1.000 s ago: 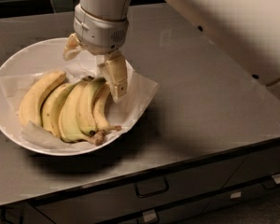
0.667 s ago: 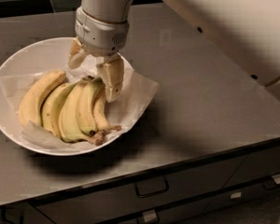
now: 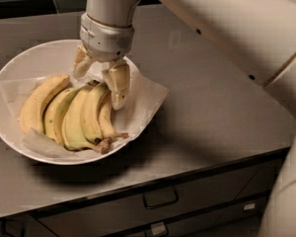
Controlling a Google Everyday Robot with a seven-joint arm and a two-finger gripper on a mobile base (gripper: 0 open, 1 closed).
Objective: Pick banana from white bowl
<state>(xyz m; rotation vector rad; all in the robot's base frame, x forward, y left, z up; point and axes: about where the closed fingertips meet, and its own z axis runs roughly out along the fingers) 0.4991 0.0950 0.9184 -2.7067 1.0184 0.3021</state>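
Two fingers of the hand point(image 3: 98, 87) are held spread apart, pointed down into the white bowl point(image 3: 10, 78), with nothing gripped. Just below the hand, the banana point(image 3: 91, 113) is laid among other bananas point(image 3: 39, 102) on crumpled paper point(image 3: 148, 90).

Grey countertop point(image 3: 202, 107), drawers point(image 3: 158, 201) below; spare bananas point(image 3: 39, 105) near claw point(image 3: 101, 75).

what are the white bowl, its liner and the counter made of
White bowl: smooth with a soft sheen, likely glazed ceramic or plastic. Liner: thin matte paper, creased, one corner over the rim. Counter: flat matte grey, probably laminate. The gripper, open, hangs above the bananas in the bowl.
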